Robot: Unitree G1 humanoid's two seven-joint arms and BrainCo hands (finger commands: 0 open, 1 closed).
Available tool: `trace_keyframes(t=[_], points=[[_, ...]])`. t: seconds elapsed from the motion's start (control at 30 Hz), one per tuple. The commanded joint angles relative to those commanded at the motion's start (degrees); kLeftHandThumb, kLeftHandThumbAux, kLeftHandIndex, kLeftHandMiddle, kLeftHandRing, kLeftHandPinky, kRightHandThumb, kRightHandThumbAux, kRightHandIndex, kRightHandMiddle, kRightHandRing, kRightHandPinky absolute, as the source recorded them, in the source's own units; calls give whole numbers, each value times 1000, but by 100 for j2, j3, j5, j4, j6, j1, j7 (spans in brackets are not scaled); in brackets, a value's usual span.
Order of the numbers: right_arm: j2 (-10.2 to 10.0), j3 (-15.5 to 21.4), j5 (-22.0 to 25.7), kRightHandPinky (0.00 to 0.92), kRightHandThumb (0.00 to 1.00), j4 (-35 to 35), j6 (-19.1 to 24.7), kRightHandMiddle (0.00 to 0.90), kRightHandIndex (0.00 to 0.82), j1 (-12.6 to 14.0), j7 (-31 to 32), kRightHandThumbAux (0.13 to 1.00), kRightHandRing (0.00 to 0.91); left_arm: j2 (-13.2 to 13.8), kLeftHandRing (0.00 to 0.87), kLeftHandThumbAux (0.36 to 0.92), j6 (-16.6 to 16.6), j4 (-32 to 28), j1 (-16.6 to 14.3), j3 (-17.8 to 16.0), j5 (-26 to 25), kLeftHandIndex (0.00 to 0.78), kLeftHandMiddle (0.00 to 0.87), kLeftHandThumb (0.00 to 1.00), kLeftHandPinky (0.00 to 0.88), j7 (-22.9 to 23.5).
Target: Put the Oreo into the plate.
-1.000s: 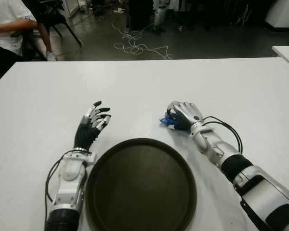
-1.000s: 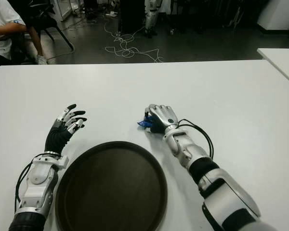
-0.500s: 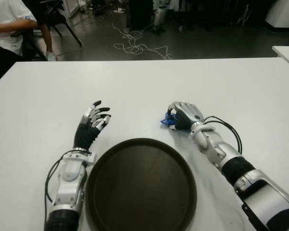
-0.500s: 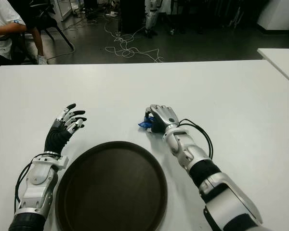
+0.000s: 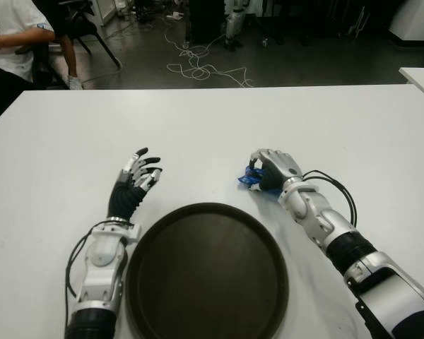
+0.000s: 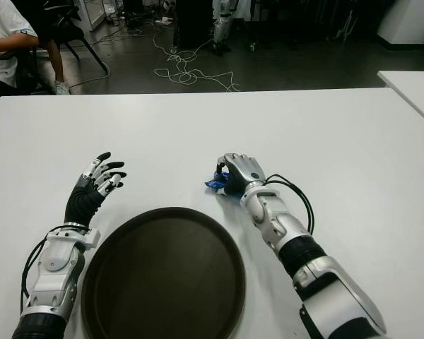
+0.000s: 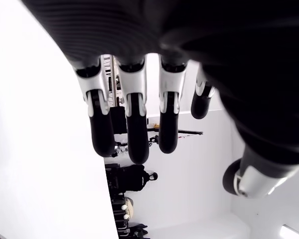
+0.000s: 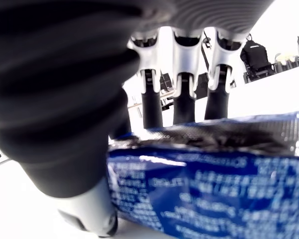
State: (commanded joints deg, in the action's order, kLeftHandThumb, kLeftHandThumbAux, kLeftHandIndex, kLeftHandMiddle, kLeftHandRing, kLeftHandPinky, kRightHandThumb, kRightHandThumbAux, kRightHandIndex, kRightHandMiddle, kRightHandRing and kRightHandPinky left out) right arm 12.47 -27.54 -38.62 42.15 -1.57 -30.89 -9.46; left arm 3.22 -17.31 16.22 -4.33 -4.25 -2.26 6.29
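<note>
A small blue Oreo packet (image 5: 248, 179) sits on the white table (image 5: 212, 120) just beyond the plate's far right rim. My right hand (image 5: 271, 169) is curled over it; in the right wrist view the fingers (image 8: 183, 102) wrap the far side of the packet (image 8: 214, 174) and the thumb presses its near side. The dark brown round plate (image 5: 207, 272) lies at the front centre with nothing in it. My left hand (image 5: 137, 178) shows to the left of the plate, fingers spread and holding nothing.
A seated person (image 5: 10, 42) is at the far left corner beyond the table. Cables (image 5: 198, 67) lie on the dark floor behind. Another white table's corner (image 5: 422, 76) shows at the right edge.
My right hand with the packet has shifted slightly to the right and a little toward me. The left hand has stayed in place.
</note>
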Motion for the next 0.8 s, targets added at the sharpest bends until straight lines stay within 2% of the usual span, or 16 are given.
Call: trace_keyframes(t=[0.23, 0.5, 0.8], points=[[3, 30, 2, 757, 107, 45, -72, 769, 642, -10, -4, 903, 776, 9, 291, 591, -9, -26, 8, 10, 39, 121, 269, 375, 313, -12], [14, 51, -8, 757, 111, 68, -174, 763, 637, -5, -68, 900, 771, 5, 291, 578, -3, 25, -15, -11, 14, 117, 261, 380, 320, 3], [2, 79, -15, 759, 86, 58, -134, 757, 625, -2, -73, 912, 771, -10, 285, 593, 14, -16, 6, 2, -9, 116, 257, 377, 312, 27]])
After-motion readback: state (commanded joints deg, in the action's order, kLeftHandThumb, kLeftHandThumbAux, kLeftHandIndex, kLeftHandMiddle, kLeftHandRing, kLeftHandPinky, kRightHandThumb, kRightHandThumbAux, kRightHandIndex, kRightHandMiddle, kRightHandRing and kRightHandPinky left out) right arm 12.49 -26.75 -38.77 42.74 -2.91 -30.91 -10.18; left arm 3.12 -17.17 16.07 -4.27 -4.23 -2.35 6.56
